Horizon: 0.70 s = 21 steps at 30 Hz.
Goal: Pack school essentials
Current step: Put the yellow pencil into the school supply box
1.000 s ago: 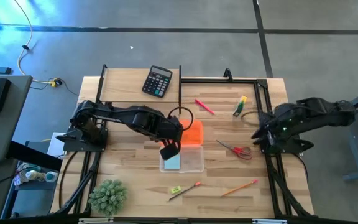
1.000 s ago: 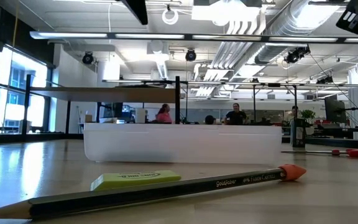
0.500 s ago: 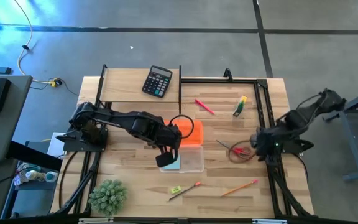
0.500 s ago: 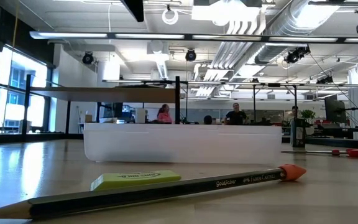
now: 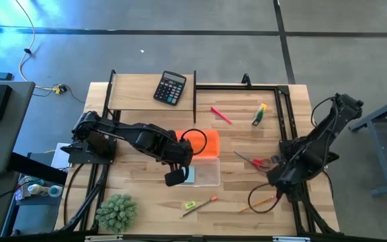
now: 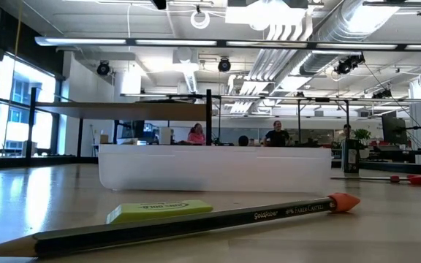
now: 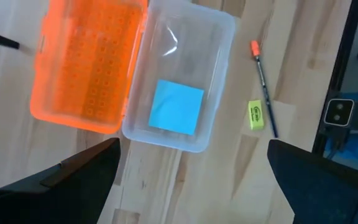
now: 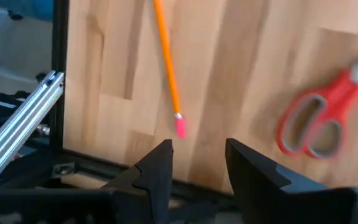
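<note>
L gripper (image 5: pixel 175 177) hangs w/ fingers wide apart, empty, above clear box (image 5: pixel 207 172); blue note pad (image 7: pixel 176 107) lies inside it, orange lid (image 7: pixel 86 68) open alongside. Green eraser (image 5: pixel 189 204) nr dark pencil (image 5: pixel 200 206). R gripper (image 8: pixel 197 168) part-open, empty, over orange pencil (image 8: pixel 167 74); scissors (image 8: pixel 319 118) nearby.

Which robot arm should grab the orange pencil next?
Probably the right one. The right gripper hangs open beside the orange pencil, near the red scissors. The left gripper is across the table, over the clear box.
</note>
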Each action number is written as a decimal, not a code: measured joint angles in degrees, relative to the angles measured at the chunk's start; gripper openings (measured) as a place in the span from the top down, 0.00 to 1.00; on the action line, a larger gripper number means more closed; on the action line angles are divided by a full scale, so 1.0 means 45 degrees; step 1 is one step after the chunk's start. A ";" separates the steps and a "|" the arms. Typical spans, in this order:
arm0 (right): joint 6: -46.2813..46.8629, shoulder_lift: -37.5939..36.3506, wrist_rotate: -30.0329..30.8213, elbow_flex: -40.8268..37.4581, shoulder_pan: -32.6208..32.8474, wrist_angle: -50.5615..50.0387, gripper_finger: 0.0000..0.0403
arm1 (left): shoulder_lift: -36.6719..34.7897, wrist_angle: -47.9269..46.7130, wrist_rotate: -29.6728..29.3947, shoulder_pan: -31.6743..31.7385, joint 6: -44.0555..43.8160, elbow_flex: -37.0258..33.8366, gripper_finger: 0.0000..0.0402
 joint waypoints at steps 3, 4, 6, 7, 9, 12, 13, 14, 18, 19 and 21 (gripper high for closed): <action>0.0084 0.0498 -0.0044 -0.0758 0.0389 0.1599 0.65 | -0.0076 0.0018 -0.0005 -0.0073 0.0000 -0.0002 0.01; 0.0292 0.0680 -0.0086 -0.1012 0.0521 0.2032 0.65 | -0.0091 0.0015 -0.0012 -0.0091 0.0002 -0.0002 0.01; 0.0625 0.1013 -0.0264 -0.1432 0.0751 0.2791 0.65 | -0.0080 0.0018 -0.0015 -0.0130 0.0000 -0.0002 0.01; 0.0777 0.1172 -0.0367 -0.1578 0.0883 0.3122 0.65 | -0.0076 0.0018 -0.0020 -0.0152 0.0000 -0.0002 0.01; 0.0986 0.1462 -0.0406 -0.1847 0.1128 0.3532 0.65 | -0.0076 0.0018 -0.0030 -0.0171 0.0059 -0.0002 0.01; 0.1155 0.1873 -0.0432 -0.2141 0.1402 0.3884 0.65 | -0.0076 0.0018 -0.0032 -0.0171 0.0087 -0.0002 0.01; 0.1204 0.2010 -0.0424 -0.2189 0.1483 0.3903 0.65 | -0.0076 0.0018 -0.0034 -0.0171 0.0090 -0.0002 0.01; 0.1246 0.2154 -0.0390 -0.2235 0.1543 0.3929 0.65 | -0.0076 0.0018 -0.0034 -0.0171 0.0091 -0.0002 0.01; 0.1282 0.2707 0.0041 -0.2273 0.1744 0.4009 0.65 | -0.0076 0.0065 -0.0039 -0.0162 0.0087 -0.0002 0.01; 0.1282 0.2844 0.0166 -0.2273 0.1780 0.4034 0.65 | -0.0076 0.0088 -0.0039 -0.0161 0.0083 -0.0002 0.01; 0.1245 0.3146 0.0354 -0.2273 0.1840 0.4078 0.65 | -0.0076 0.0105 -0.0039 -0.0166 0.0083 -0.0002 0.01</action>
